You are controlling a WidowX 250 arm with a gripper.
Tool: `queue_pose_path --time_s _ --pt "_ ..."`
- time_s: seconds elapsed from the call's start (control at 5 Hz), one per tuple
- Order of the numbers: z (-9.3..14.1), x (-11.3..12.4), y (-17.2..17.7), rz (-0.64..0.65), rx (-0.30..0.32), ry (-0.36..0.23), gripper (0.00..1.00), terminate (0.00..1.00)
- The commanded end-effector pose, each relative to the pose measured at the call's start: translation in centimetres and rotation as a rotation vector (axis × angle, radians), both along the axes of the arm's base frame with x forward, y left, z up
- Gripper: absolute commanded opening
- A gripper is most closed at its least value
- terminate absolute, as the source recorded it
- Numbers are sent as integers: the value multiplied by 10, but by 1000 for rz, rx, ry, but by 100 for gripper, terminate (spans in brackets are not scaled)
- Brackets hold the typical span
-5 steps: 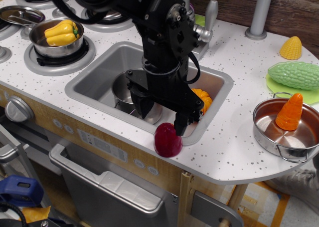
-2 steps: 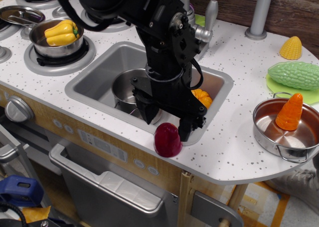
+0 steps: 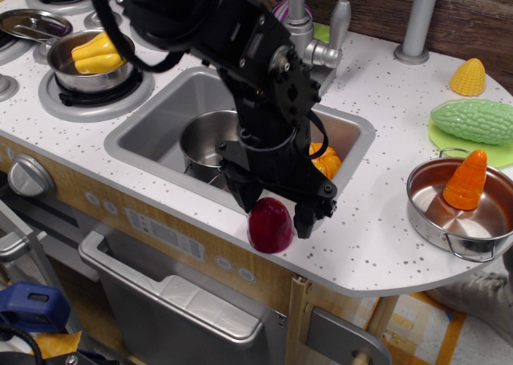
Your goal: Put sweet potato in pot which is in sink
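The sweet potato (image 3: 269,226), a glossy dark red egg shape, stands on the white counter at the sink's front rim. My gripper (image 3: 275,211) is open, its two black fingers straddling the sweet potato's upper part, one on each side. I cannot tell whether they touch it. The small steel pot (image 3: 207,139) stands in the left part of the grey sink (image 3: 148,122), partly hidden behind my arm.
An orange pumpkin (image 3: 325,160) lies in the sink's right part. A shallow steel pan (image 3: 457,212) with an orange carrot (image 3: 467,180) is at right. A steel pot with a yellow pepper (image 3: 96,54) is on the stove. The faucet (image 3: 309,44) stands behind the sink.
My gripper has moved down and forward, from over the sink's front edge to around the sweet potato. The sweet potato has not moved.
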State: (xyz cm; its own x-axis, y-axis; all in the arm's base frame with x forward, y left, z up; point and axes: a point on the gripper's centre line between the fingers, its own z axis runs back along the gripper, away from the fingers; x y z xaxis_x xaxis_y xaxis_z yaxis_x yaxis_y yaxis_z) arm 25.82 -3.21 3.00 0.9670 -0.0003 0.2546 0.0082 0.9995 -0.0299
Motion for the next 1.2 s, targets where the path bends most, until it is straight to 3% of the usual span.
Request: queue_pose_path --time_s 0.0,0.4,0.6,1.0 --pt "-6 -1 -5 5 -18 -56 100 0" --pt "-12 5 3 -23 -45 -74 100 0" --pt "-14 8 6 -35 -31 -92 0 0" --pt "-14 9 9 -48 -38 -99 0 0"
